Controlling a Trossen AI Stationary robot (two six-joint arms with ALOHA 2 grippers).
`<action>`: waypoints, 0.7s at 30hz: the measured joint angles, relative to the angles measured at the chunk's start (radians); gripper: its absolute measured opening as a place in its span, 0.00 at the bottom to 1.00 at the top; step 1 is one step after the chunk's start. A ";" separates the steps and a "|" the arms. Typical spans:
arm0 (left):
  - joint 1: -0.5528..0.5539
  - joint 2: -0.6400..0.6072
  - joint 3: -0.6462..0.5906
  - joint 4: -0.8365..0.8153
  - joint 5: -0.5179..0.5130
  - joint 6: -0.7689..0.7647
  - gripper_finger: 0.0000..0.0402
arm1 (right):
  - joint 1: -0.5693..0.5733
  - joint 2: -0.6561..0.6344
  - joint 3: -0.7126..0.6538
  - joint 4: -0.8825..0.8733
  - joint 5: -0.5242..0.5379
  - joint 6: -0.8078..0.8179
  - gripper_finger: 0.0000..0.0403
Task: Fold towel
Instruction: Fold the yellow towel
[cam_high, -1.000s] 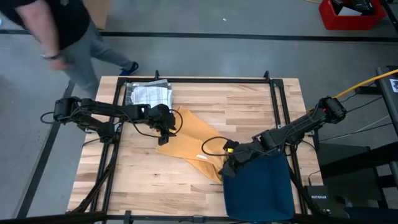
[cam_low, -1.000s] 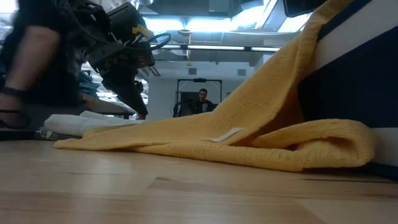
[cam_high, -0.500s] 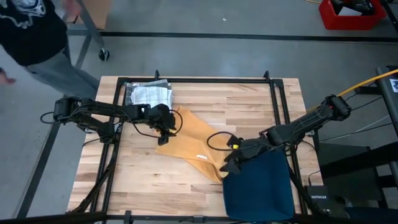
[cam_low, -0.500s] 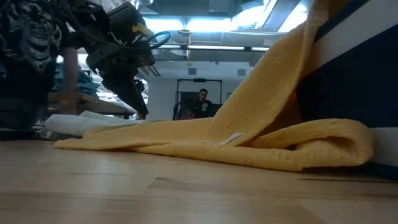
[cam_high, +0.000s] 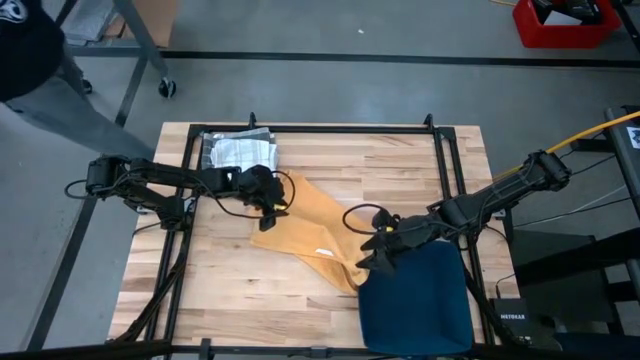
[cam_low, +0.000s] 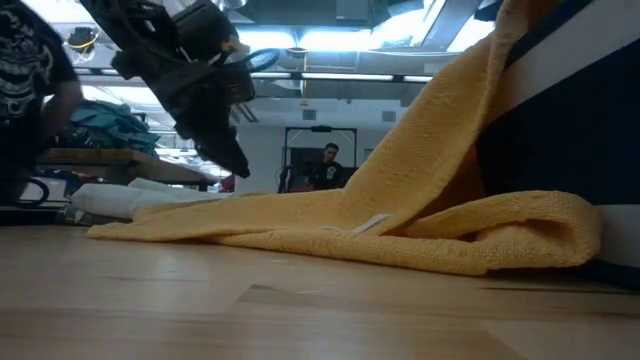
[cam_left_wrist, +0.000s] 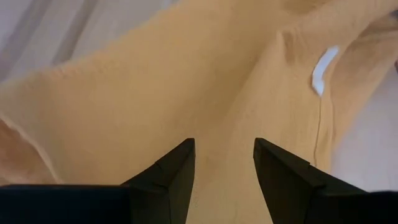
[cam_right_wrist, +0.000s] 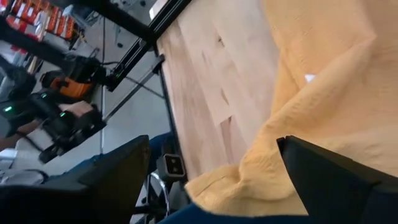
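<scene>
Even, bright overhead light fills the high view; the table (cam_high: 400, 170) shows soft, faint shadows and no glare; in the low view, ceiling lamps (cam_low: 330, 40) behind blow out to white, and the near tabletop is soft and out of focus; the left wrist view is blurred, its dark fingers (cam_left_wrist: 168, 180) in shade; the right wrist view is tilted and slightly smeared.

The yellow towel (cam_high: 310, 230) runs partly up the side of the navy bin (cam_high: 415, 300), itself cut off at the table's near edge.
</scene>
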 joint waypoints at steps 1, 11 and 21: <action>0.000 0.000 0.000 0.013 -0.001 0.003 0.39 | 0.000 0.001 0.000 -0.001 0.014 0.000 0.90; 0.000 0.090 0.000 -0.113 -0.033 0.123 0.39 | 0.000 0.004 0.000 0.009 0.052 0.002 0.90; 0.000 0.224 0.010 -0.318 0.005 0.034 0.39 | 0.000 0.004 0.000 0.016 0.051 0.004 0.90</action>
